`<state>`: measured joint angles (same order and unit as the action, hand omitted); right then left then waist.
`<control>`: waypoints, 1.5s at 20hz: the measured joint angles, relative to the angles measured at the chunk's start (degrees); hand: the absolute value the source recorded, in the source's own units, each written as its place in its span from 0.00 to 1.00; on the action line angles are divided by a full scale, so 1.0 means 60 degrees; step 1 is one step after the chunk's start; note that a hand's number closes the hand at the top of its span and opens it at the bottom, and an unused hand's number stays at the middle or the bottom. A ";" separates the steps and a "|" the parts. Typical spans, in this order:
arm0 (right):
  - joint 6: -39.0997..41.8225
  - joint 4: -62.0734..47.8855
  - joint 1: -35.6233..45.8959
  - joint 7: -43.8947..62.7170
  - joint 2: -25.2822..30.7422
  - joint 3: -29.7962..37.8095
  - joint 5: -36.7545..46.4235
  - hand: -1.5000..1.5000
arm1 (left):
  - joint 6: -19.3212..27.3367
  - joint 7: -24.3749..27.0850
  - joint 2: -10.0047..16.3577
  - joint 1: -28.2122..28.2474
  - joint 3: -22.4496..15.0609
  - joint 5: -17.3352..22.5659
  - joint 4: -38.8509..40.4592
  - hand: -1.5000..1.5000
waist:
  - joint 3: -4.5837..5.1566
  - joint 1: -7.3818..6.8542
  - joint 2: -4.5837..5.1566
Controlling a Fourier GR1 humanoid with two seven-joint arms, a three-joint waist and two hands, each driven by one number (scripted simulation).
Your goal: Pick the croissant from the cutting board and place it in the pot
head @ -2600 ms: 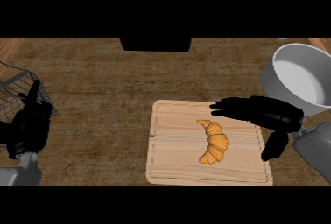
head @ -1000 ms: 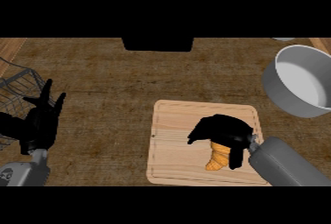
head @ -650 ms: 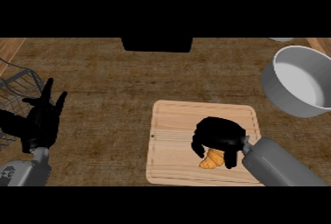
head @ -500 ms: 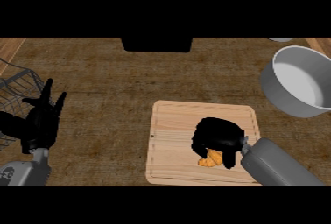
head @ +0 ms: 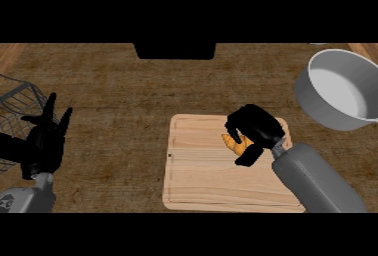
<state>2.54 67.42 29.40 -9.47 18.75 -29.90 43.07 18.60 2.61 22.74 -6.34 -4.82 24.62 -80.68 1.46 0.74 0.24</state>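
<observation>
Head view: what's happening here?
The right robot hand is curled round the croissant over the cutting board; whether it has lifted clear cannot be told. The pot stands at the right, croissant not yet in it. The left robot hand rests open at the left edge, beside a wire basket.

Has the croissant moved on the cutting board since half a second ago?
Yes. Curled in the right hand, the croissant now shows closer to the cutting board's far edge; half a second ago it showed near the board's middle.
</observation>
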 measured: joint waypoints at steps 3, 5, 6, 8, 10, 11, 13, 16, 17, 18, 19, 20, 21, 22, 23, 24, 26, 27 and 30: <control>-0.0480 -0.0563 0.0448 0.2049 -0.0558 0.0852 0.0147 1.00 | -0.0007 -0.0005 0.0016 0.0032 -0.0023 0.0028 -0.0030 0.50 | -0.0013 -0.0038 -0.0002; -0.0920 -0.0834 0.0862 0.3406 -0.0916 0.1310 0.0406 1.00 | -0.0026 -0.0001 0.0021 0.0004 -0.0046 0.0035 -0.0003 0.50 | -0.0006 -0.0075 -0.0008; -0.1154 -0.0927 0.1119 0.4074 -0.1071 0.1520 0.0574 1.00 | -0.0006 -0.0010 0.0013 -0.0019 -0.0057 0.0032 0.0021 0.50 | -0.0002 -0.0082 -0.0019; -0.1604 -0.1110 0.1633 0.5423 -0.1300 0.1824 0.1065 1.00 | -0.0004 -0.0014 0.0024 -0.0043 -0.0097 0.0010 0.0065 0.50 | 0.0008 -0.0107 -0.0048; -0.1971 -0.1319 0.2199 0.6720 -0.1353 0.2102 0.1648 1.00 | 0.0033 -0.0035 0.0015 -0.0088 -0.0125 -0.0004 0.0100 0.50 | 0.0018 -0.0123 -0.0062; -0.2137 -0.1396 0.2484 0.7348 -0.1385 0.2206 0.1957 1.00 | 0.0058 -0.0050 0.0010 -0.0110 -0.0146 -0.0014 0.0111 0.50 | 0.0020 -0.0120 -0.0070; -0.2507 -0.1515 0.2975 0.8563 -0.1433 0.2359 0.2634 1.00 | 0.0044 -0.0082 0.0024 -0.0146 -0.0153 0.0018 0.0139 0.50 | 0.0023 -0.0113 -0.0079; -0.2892 -0.1705 0.3707 1.0201 -0.1356 0.2518 0.3735 1.00 | 0.0079 -0.0092 0.0015 -0.0182 -0.0183 0.0014 0.0160 0.50 | 0.0011 -0.0123 -0.0072; -0.2971 -0.1753 0.3869 1.0605 -0.1307 0.2524 0.4121 1.00 | 0.0093 -0.0121 0.0009 -0.0200 -0.0175 0.0043 0.0163 0.50 | 0.0011 -0.0107 -0.0072; -0.2966 -0.1807 0.4057 1.0945 -0.1230 0.2551 0.4464 1.00 | 0.0086 -0.0123 0.0011 -0.0206 -0.0176 0.0057 0.0166 0.50 | 0.0008 -0.0098 -0.0068; -0.2958 -0.1804 0.4218 1.1247 -0.1186 0.2569 0.4791 1.00 | 0.0071 -0.0117 0.0017 -0.0199 -0.0172 0.0073 0.0178 0.50 | 0.0001 -0.0078 -0.0071; -0.2926 -0.1800 0.4347 1.1431 -0.1142 0.2612 0.5071 1.00 | 0.0103 -0.0128 0.0022 -0.0212 -0.0175 0.0058 0.0202 0.50 | -0.0005 -0.0057 -0.0067; -0.2880 -0.1754 0.4459 1.1573 -0.1080 0.2672 0.5314 1.00 | 0.0121 -0.0151 0.0033 -0.0231 -0.0158 0.0071 0.0236 0.50 | -0.0010 -0.0014 -0.0070; -0.2851 -0.1696 0.4483 1.1691 -0.1007 0.2752 0.5528 1.00 | 0.0119 -0.0178 0.0063 -0.0206 -0.0154 0.0082 0.0226 0.50 | -0.0013 0.0014 -0.0078; -0.2800 -0.1679 0.4515 1.1797 -0.0951 0.2820 0.5731 1.00 | 0.0142 -0.0152 0.0044 -0.0211 -0.0142 0.0091 0.0238 0.50 | -0.0017 0.0040 -0.0075; -0.2727 -0.1644 0.4567 1.1891 -0.0894 0.2918 0.5883 1.00 | 0.0157 -0.0186 0.0055 -0.0210 -0.0144 0.0100 0.0235 0.50 | -0.0020 0.0065 -0.0076; -0.2612 -0.1517 0.4427 1.1998 -0.0795 0.3121 0.6057 1.00 | 0.0188 -0.0155 0.0050 -0.0146 -0.0131 0.0121 0.0192 0.50 | -0.0030 0.0112 -0.0086; -0.2541 -0.1420 0.4381 1.1995 -0.0679 0.3260 0.6055 1.00 | 0.0230 -0.0172 0.0044 -0.0151 -0.0097 0.0145 0.0221 0.50 | -0.0036 0.0178 -0.0092; -0.2418 -0.1120 0.3918 1.1961 -0.0407 0.3599 0.6082 1.00 | 0.0250 -0.0214 0.0081 -0.0034 -0.0051 0.0236 0.0127 0.50 | -0.0043 0.0264 -0.0108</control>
<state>-11.97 60.70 52.91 62.30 16.31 -8.31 79.56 20.09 1.33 23.22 -6.54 -5.12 26.03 -79.92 1.20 2.33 -0.41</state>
